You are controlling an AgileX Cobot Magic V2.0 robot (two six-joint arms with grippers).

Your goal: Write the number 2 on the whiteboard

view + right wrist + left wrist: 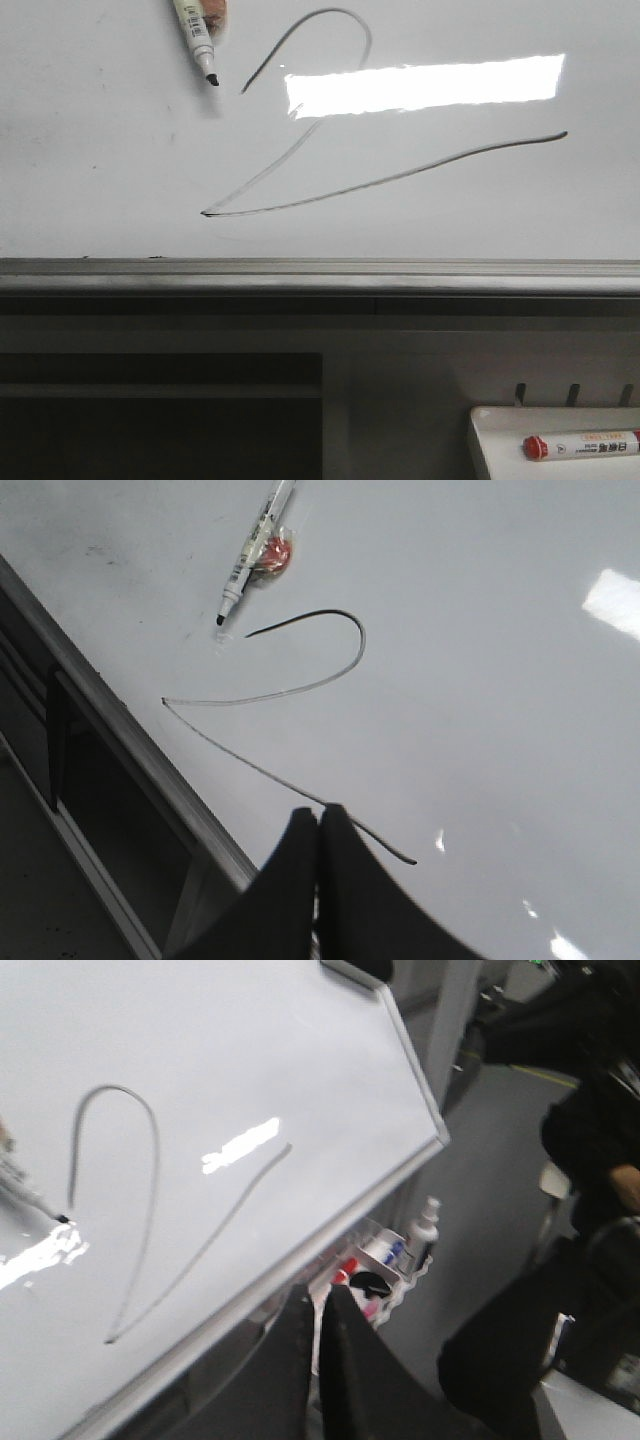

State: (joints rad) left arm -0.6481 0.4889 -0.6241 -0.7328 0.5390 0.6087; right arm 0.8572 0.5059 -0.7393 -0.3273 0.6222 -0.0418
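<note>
The 2 (330, 170) looks complete across the middle of the whiteboard (100, 180). A marker (196, 40) hangs off its upper left. My left gripper (318, 1310) and right gripper (318, 830) are pressed together, empty. Next: nothing but withdrawing.

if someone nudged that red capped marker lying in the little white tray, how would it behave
The red-capped marker looks round-barrelled and lies on its side, so it would probably roll. It seems rigid and light. The white tray has a raised edge that might stop it.
</note>
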